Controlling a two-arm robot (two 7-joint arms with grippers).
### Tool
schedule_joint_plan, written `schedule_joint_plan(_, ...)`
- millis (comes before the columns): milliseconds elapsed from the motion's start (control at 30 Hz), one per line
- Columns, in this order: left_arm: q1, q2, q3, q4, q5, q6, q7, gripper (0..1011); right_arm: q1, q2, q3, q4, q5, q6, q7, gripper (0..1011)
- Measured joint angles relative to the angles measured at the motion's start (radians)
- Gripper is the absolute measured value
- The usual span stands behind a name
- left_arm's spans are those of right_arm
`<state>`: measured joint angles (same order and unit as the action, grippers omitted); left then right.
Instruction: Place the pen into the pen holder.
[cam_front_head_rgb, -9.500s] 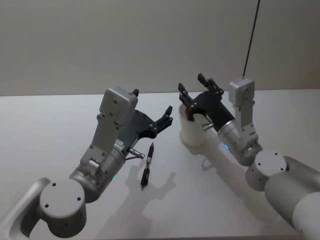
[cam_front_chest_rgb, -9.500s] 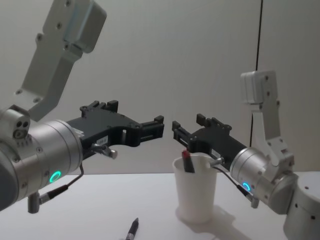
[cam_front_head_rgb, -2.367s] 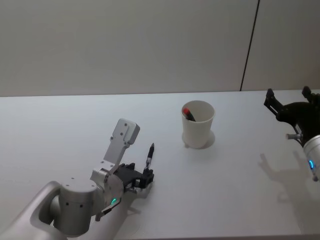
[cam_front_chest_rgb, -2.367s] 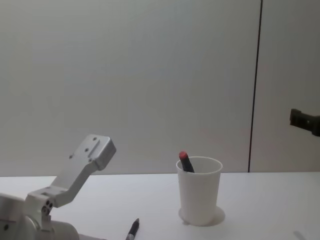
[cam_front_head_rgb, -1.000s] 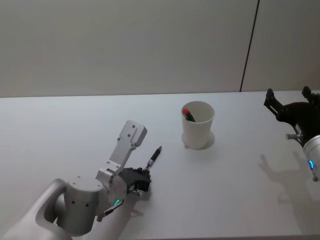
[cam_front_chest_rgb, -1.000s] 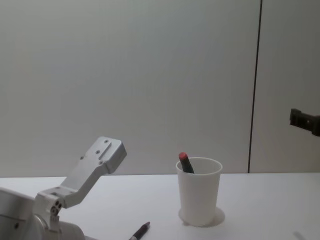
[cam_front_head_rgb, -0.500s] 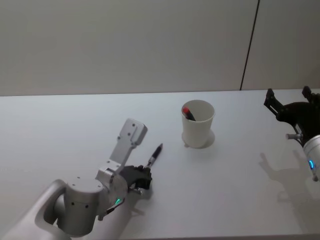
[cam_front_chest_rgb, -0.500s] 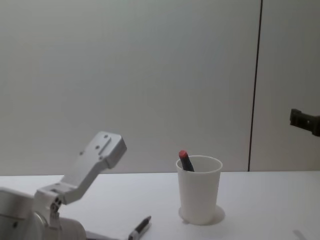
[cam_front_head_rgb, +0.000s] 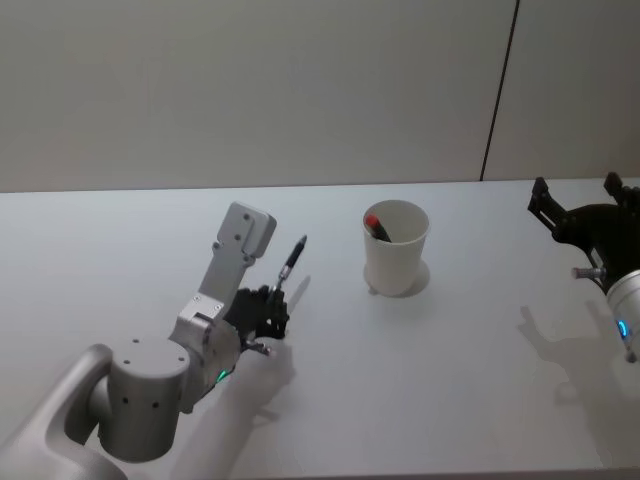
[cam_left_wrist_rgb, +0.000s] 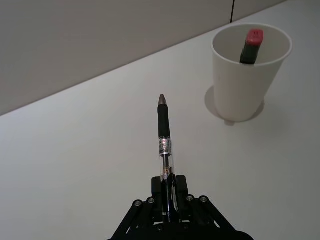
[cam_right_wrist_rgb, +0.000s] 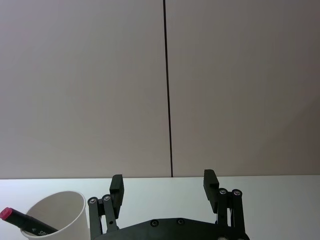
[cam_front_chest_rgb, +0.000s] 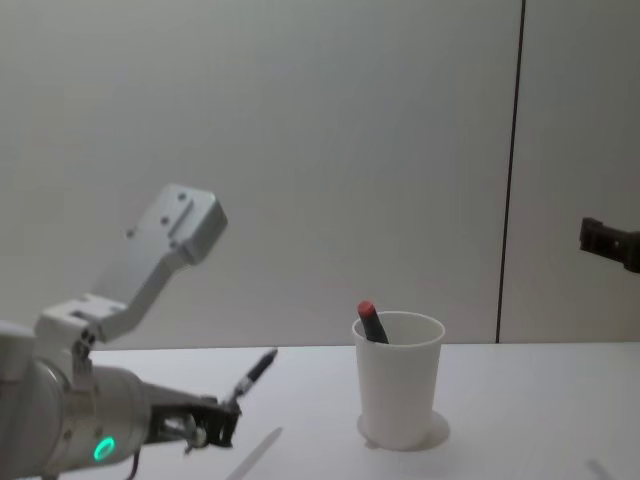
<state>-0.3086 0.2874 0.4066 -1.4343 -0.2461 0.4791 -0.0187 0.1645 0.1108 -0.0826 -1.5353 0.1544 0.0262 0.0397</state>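
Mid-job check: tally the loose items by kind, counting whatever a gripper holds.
Pen: 1, held in the left gripper.
Red-capped marker: 1, standing in the pen holder.
Pen holder: 1, a white paper cup.
Total: 3; the right gripper, off to the right, holds nothing.

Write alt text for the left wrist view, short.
The left gripper, shut on a clear-and-black pen, holds it pointing out over a white table. Off to one side past the tip stands the pen holder, a white paper cup with a red-capped marker inside.
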Motion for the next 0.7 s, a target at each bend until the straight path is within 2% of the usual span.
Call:
schedule_joint_plan(333,0.019,0.02,-0.016,-0.066,0.029,-0.076,0.034,177,0.0,0.0,0.0,0.0,0.0,0.0,0.0,1001)
schedule_joint_plan(467,0.027,0.027,-0.02,-0.083,0.041,-0.123,0.038,177,0.0,0.0,0.0,0.0,0.0,0.0,0.0,1001)
schedule_joint_plan(700,0.039,0.04,-0.027,-0.103,0.063,-0.24,0.028,178,0.0,0.0,0.0,0.0,0.0,0.0,0.0,1001)
